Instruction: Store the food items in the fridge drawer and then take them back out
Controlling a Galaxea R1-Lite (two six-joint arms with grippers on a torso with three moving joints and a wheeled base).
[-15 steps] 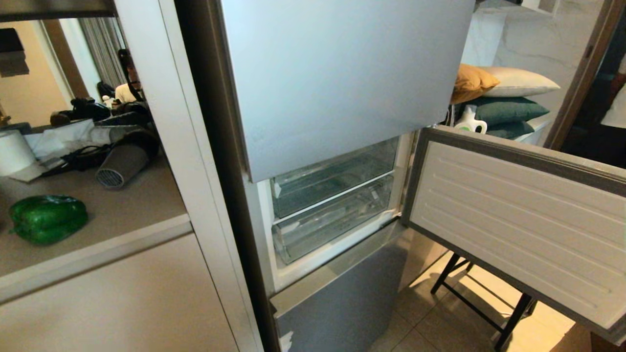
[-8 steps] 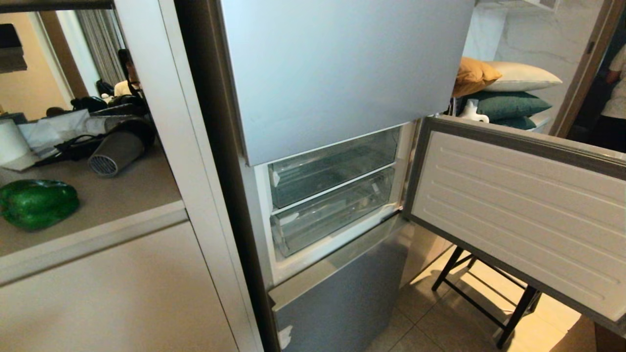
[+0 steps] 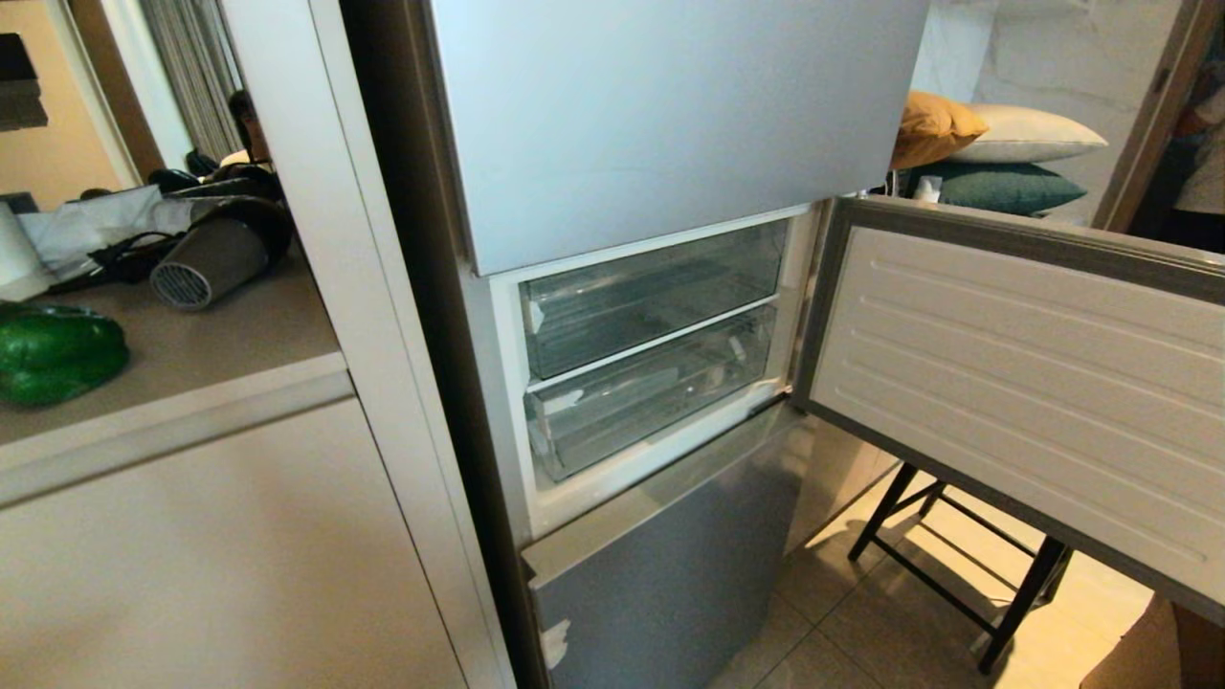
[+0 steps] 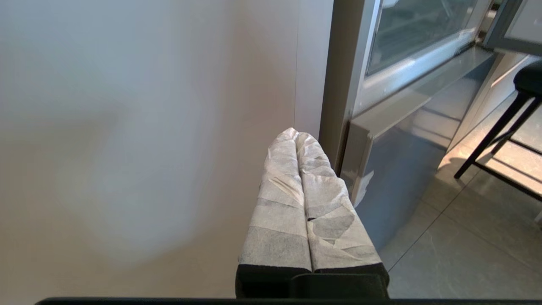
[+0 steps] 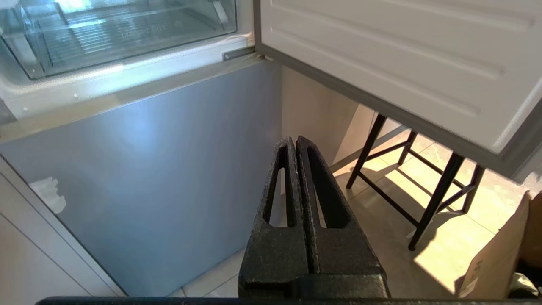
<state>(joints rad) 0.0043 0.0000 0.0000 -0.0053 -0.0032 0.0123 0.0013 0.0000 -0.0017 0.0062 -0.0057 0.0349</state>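
Behind the open fridge door (image 3: 1014, 383), two clear drawers (image 3: 651, 388) apparently bare; both pincers closed, holding nothing

The fridge (image 3: 670, 144) is seen from above by the head view; its lower door (image 4: 394, 186) and drawer (image 5: 118, 34) are viewed closely from both wrists.

One green bell pepper (image 3: 55, 352), two clear fridge drawers (image 3: 651, 295), three pillows (image 3: 1000, 153), one black stool (image 3: 967, 565).
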